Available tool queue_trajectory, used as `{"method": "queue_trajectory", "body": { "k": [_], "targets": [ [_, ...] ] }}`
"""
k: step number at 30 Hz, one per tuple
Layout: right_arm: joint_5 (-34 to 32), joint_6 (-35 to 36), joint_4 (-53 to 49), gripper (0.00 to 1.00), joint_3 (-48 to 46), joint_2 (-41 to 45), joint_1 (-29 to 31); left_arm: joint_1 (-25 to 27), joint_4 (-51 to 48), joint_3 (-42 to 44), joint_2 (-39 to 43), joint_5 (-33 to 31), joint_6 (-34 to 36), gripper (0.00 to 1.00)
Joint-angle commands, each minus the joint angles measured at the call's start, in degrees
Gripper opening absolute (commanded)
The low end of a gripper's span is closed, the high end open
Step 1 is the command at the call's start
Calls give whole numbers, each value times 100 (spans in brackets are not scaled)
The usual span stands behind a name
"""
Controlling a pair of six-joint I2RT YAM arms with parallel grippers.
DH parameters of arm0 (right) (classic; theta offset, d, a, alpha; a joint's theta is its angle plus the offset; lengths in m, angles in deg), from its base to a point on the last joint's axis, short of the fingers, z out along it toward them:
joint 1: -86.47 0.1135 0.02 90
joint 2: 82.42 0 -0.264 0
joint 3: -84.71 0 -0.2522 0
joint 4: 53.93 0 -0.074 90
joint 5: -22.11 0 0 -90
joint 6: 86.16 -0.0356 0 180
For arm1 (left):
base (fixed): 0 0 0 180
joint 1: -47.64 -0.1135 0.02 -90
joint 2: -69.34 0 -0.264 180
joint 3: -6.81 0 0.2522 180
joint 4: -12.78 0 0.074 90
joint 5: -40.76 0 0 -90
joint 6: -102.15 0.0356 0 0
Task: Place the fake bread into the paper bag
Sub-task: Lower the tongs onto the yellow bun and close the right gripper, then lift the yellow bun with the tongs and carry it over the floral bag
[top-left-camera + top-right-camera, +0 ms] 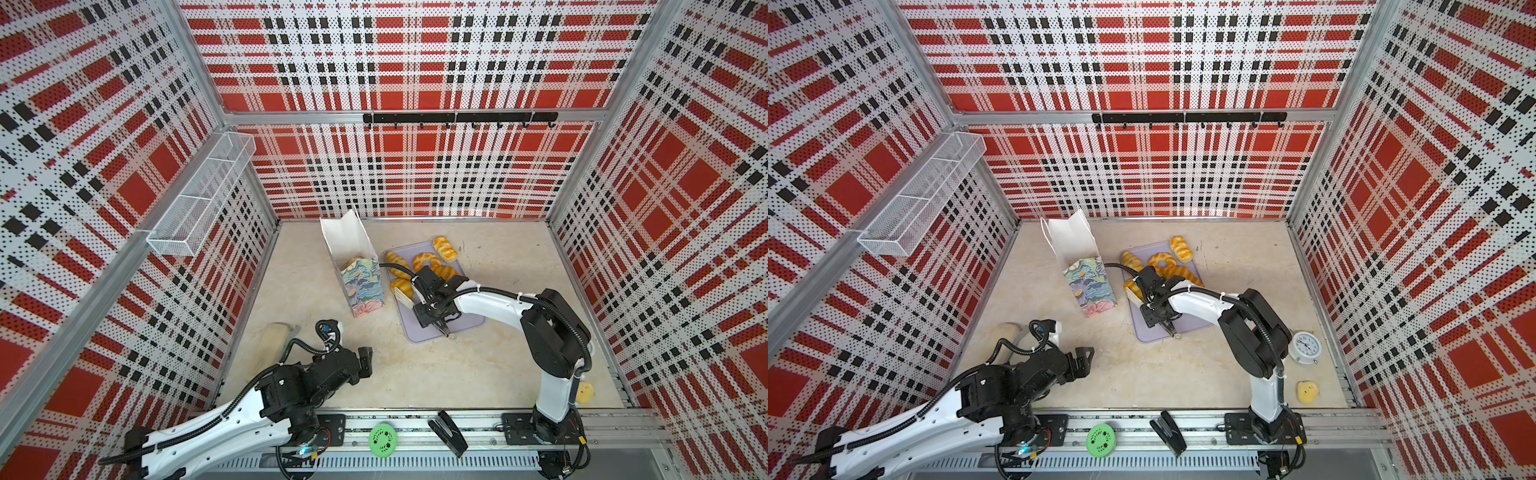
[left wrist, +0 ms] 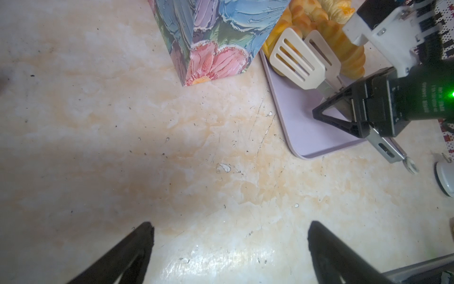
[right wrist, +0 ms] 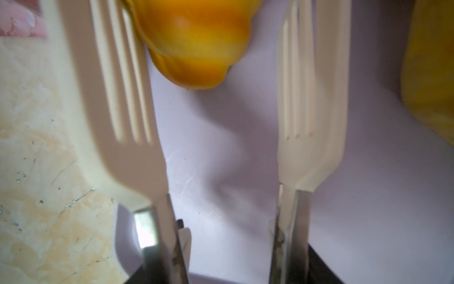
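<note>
The paper bag [image 1: 361, 286] [image 1: 1090, 286] [image 2: 221, 37] stands upright with its mouth open, left of a lavender tray [image 1: 465, 324] [image 3: 221, 147]. Several pieces of fake bread lie on the tray: a striped bun [image 1: 444, 248], a ring [image 1: 426, 262], croissants [image 1: 397, 264]. My right gripper [image 1: 424, 311] [image 2: 326, 108] [image 3: 228, 270] is shut on the metal arms of cream slotted tongs [image 1: 404, 296] [image 2: 297, 59]. The tong blades stand apart on either side of one golden bread [image 3: 196, 41] [image 1: 400, 286]. My left gripper [image 1: 365, 361] [image 2: 229, 228] hangs open and empty over bare table.
A white alarm clock [image 1: 1305, 347] and a yellow plush [image 1: 585, 392] sit at the right. A black stapler [image 1: 448, 432] and a green disc [image 1: 382, 439] lie on the front rail. A beige object [image 1: 276, 336] lies by the left arm.
</note>
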Motion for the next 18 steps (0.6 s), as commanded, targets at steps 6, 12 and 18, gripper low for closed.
{"method": "queue_trajectory", "body": {
  "k": [6, 12, 18],
  "targets": [
    [102, 79, 158, 50, 32, 113, -46, 21, 56, 25, 66, -96, -105, 99],
    [93, 69, 179, 44, -135, 304, -42, 30, 53, -6, 59, -83, -100, 99],
    [147, 59, 240, 44, -359, 551, -42, 49, 48, -31, 25, -73, -106, 99]
  ]
}}
